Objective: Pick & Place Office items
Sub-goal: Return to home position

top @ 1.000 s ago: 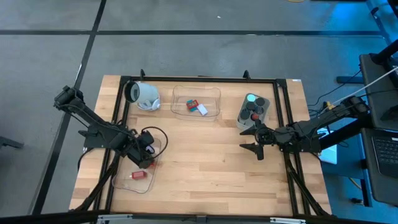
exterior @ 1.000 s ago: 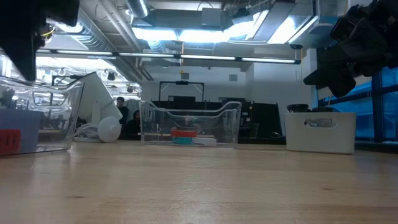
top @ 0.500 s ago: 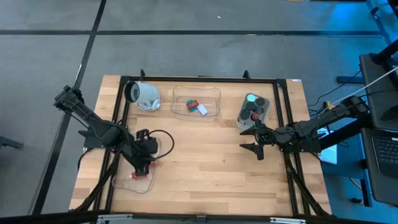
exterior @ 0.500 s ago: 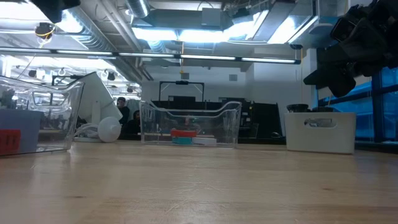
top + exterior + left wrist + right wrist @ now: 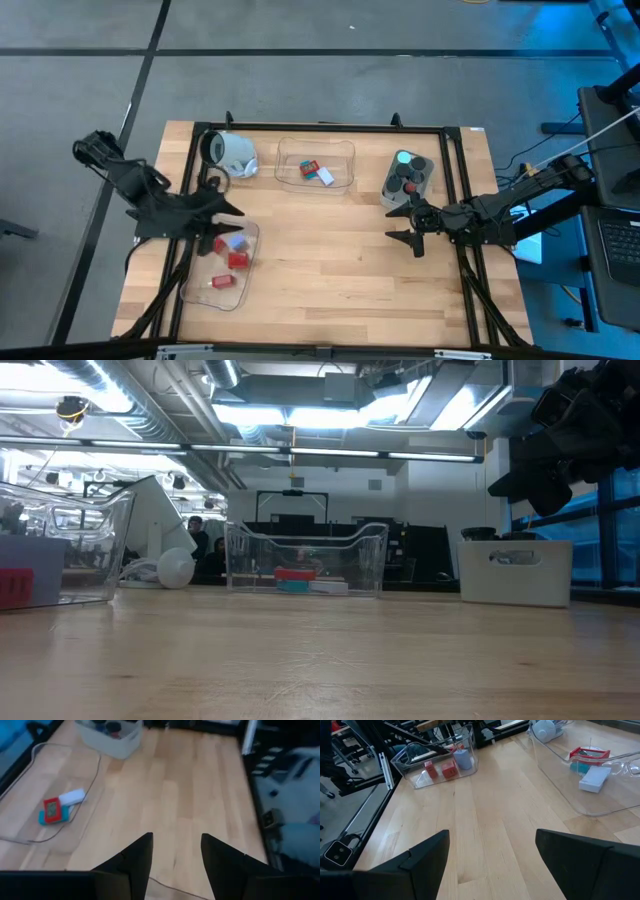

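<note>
While part open — left end effector [image 5: 176, 838]

No text, label, brand, number or sign can be read in any of the views
</note>
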`<state>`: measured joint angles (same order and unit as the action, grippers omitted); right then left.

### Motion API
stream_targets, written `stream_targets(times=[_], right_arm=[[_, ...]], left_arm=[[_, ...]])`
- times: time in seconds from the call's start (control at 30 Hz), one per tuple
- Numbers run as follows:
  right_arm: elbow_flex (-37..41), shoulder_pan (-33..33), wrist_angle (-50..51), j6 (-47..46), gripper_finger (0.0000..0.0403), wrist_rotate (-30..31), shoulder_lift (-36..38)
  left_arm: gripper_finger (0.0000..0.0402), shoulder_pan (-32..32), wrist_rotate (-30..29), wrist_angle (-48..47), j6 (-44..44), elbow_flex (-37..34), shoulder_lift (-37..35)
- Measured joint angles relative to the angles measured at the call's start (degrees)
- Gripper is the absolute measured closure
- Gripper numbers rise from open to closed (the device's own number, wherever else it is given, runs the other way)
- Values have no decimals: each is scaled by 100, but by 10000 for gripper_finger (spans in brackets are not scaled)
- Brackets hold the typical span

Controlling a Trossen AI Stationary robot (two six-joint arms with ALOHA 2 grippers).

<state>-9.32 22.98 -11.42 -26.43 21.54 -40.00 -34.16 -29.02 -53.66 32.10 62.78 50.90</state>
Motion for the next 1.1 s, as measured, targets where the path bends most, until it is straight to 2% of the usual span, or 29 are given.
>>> stream_targets(times=[0.3, 0.53, 0.7, 0.87, 1.1], right_arm=[[0, 0, 0, -2, 102, -2, -1], [0, 0, -2, -2, 102, -2, 1], [0, 0, -2, -2, 102, -3, 213], [0, 0, -4, -2, 102, -3, 606], [-4, -2, 17, -2, 102, -2, 1071]], left_arm=[[237, -67, 21, 1296, -466, -1540, -1808], [240, -62, 500, 2945, -1656, -3001, -3461], [238, -62, 638, 3418, -2046, -3768, -4449], [240, -62, 579, 3677, -2202, -4339, -5076], [237, -56, 324, 4402, -2481, -4921, -5085]])
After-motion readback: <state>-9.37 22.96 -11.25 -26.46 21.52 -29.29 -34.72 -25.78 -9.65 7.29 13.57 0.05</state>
